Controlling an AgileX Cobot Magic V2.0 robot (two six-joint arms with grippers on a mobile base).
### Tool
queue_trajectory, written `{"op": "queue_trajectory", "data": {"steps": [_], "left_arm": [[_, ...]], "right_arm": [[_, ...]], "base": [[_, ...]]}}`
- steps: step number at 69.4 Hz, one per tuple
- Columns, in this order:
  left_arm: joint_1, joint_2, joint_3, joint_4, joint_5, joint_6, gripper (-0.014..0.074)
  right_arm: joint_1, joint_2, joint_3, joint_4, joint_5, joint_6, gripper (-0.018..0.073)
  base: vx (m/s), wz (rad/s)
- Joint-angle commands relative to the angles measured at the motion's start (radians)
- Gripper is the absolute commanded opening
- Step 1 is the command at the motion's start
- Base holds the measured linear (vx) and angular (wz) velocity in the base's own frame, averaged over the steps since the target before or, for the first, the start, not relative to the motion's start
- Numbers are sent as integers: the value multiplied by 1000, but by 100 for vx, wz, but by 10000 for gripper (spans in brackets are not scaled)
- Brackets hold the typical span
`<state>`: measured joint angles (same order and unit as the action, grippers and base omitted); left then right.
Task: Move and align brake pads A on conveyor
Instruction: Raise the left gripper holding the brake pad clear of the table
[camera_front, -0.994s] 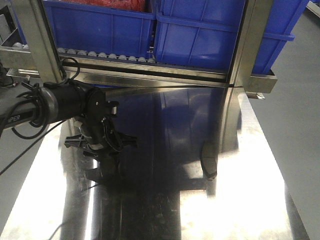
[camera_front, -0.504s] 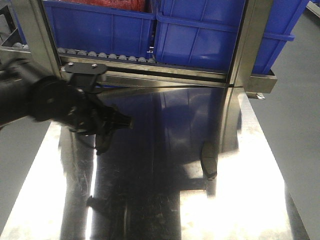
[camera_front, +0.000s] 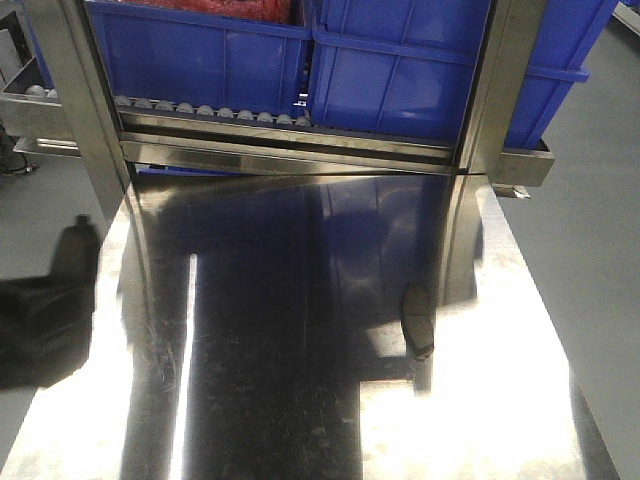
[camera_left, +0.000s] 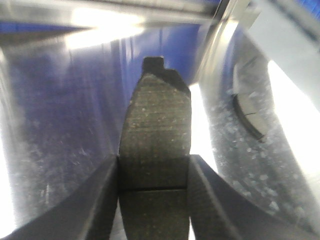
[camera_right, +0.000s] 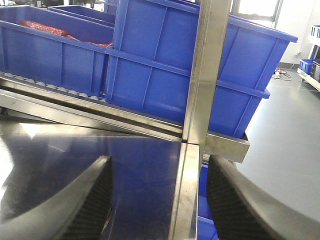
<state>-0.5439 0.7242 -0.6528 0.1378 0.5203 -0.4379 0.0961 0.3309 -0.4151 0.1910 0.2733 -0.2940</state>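
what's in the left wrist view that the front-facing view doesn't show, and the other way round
Only the left wrist view clearly shows the left gripper, its fingers shut on a held brake pad, friction face toward the camera. Only the front-facing view shows the blue bins on the roller rack; the left gripper is just a dark blur at its left edge. Both show the shiny steel table and a loose brake pad lying on it.

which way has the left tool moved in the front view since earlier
Yes, leftward: the left tool hung over the table, left side, below the bins; now it is at the left edge of that view.
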Motion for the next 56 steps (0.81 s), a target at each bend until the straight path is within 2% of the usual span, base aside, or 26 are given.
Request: {"op": "queue_trajectory", "data": {"steps": [1,9,18,56], "left_arm": [[-9,-142,43,10,-114,39,-6],[-9,-280,106,10,-113,62,-6],[-9,-344,135,9,-103,63,-6],[-9,-343,137,10,-103,63,-6]], "right_arm": [[0,10,-27,-4,-77,-10,416],[0,10,-27,-4,-77,-10,416],[0,10,-27,-4,-77,-10,416],[0,10,-27,-4,-77,-10,416]], "base": [[0,0],[0,0],[0,0],[0,0]]}}
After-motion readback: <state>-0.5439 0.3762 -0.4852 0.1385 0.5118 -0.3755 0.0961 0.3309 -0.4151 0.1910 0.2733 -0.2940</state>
